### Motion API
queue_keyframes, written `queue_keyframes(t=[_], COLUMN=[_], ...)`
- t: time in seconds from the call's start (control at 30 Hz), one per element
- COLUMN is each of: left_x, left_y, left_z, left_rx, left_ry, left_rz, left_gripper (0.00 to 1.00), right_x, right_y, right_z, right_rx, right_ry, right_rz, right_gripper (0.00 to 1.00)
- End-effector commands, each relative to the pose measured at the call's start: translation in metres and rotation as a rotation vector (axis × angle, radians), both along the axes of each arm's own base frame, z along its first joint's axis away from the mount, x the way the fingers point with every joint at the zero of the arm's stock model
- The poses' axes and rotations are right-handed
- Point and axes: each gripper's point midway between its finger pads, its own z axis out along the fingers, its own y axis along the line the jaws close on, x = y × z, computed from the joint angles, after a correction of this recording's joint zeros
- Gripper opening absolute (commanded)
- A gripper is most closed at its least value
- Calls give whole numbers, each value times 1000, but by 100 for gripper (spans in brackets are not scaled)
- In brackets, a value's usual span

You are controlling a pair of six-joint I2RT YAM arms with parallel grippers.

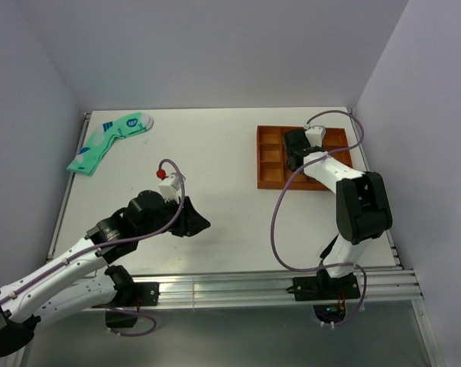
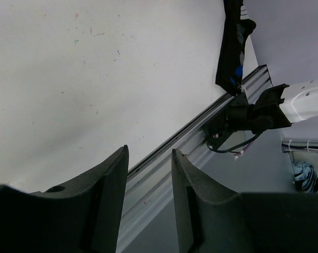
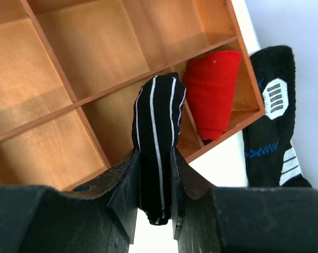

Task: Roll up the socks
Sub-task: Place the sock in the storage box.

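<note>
Your right pincer [image 3: 154,158] is clenched on the socks [image 3: 154,116] — a black, white-striped roll pinched low down, its long axis running straight out along the fingers and past their tips. It hangs over the tray [image 3: 100,47]. The cell beyond its free end looks to be the empty one next to the cell holding the red roll [image 3: 214,89], with a divider between them. The drop turns on keeping that end on the empty side of the divider.

Only the right arm is near. Your left pincer [image 2: 148,153] is released, nothing between its fingers, well apart over the table [image 2: 69,79].

Count:
- one striped roll
- one red roll
- one tray
- one black sock with blue marks [image 3: 275,121] just beside the tray
- the mint-green sock [image 1: 108,141] at the far left — one or a stacked pair, I cannot tell
</note>
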Motion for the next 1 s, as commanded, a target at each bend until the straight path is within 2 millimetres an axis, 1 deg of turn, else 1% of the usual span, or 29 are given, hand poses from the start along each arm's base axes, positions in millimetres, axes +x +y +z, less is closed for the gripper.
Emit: queue_keyframes(t=[0.0,0.07,0.3,0.37,0.63,0.97], left_x=[2,1,1,1,0,0], left_y=[-8,-9,-10,-10,-11,-13], left_z=[22,21,21,23,27,30], left_rx=[-45,-47,-45,-47,-53,-55], left_ry=[-58,-54,-55,-58,-54,-49], left_rz=[-38,-43,-53,-55,-62,-64], left_gripper=[44,44,43,44,43,44], right_x=[7,6,11,13,15,15], right_y=[-6,-9,-8,-6,-10,-3], right_z=[7,0,-19,-28,-45,-62], right_rx=[-20,-15,58,92,163,248], right_ry=[-3,17,47,58,84,114], right_rz=[-34,-46,-58,-57,-84,-75], right_gripper=[0,0,0,0,0,0])
